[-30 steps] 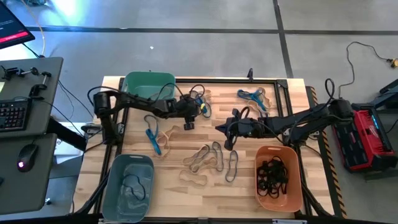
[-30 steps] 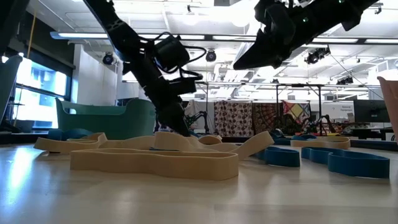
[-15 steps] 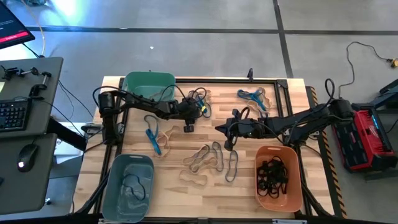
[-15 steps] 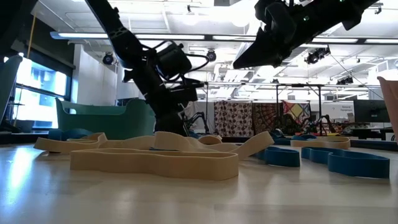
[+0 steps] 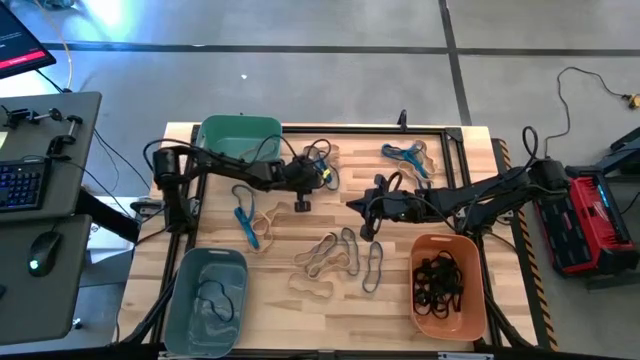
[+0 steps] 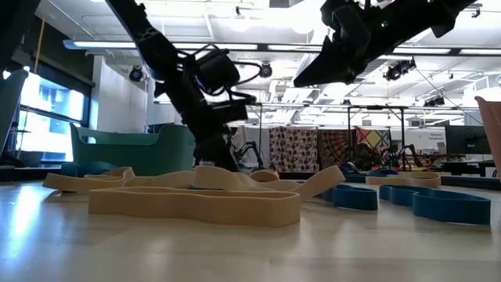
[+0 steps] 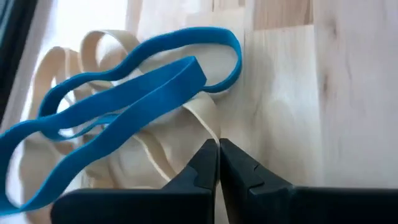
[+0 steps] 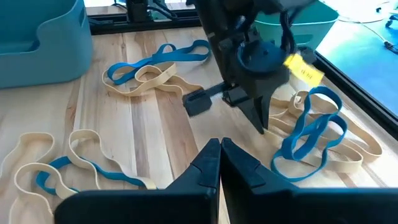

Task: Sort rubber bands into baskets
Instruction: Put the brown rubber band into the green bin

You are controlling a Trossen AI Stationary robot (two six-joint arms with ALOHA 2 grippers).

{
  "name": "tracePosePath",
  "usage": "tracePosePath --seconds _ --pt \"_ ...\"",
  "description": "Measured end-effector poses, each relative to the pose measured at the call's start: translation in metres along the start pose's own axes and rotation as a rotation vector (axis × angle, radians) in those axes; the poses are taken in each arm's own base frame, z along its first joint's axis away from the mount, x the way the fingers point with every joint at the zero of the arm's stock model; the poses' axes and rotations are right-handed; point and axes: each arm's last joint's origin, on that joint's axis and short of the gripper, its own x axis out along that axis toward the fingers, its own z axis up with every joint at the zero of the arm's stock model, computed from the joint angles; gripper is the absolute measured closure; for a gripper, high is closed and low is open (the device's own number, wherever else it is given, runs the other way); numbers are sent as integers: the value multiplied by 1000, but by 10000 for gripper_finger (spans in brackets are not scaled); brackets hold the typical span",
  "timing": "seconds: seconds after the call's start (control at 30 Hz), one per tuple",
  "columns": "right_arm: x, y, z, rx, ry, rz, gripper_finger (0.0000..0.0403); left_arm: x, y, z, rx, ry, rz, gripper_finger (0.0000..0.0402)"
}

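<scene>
The left pincer, pressed together, touches a tan band on the bench, with a blue band looped just beyond it over the tan tangle. The right pincer, also pressed together and holding nothing, hovers mid-bench, above more tan and blue loops.

three baskets sit on the table: one teal-green basket far left, one grey-blue basket near left, one orange basket near right. two arms reach in. the loose rubber bands in tan, blue and grey overlap in clusters, too tangled to count exactly; black ones fill the orange basket.
</scene>
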Motion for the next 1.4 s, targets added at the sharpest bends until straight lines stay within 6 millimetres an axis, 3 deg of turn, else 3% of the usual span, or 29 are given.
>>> tracePosePath --seconds 0.4,0.77,1.03,1.4 --pt "0 0 0 1 -2 -3 403 -66 31 26 -102 -190 88 401" --pt "0 0 0 16 -1 -4 403 -118 57 31 -178 -315 169 401" --pt "0 0 -1 14 4 -5 403 -149 77 23 -237 -315 293 401" --pt "0 0 -1 11 5 -5 403 -184 99 -8 -314 -93 579 401"
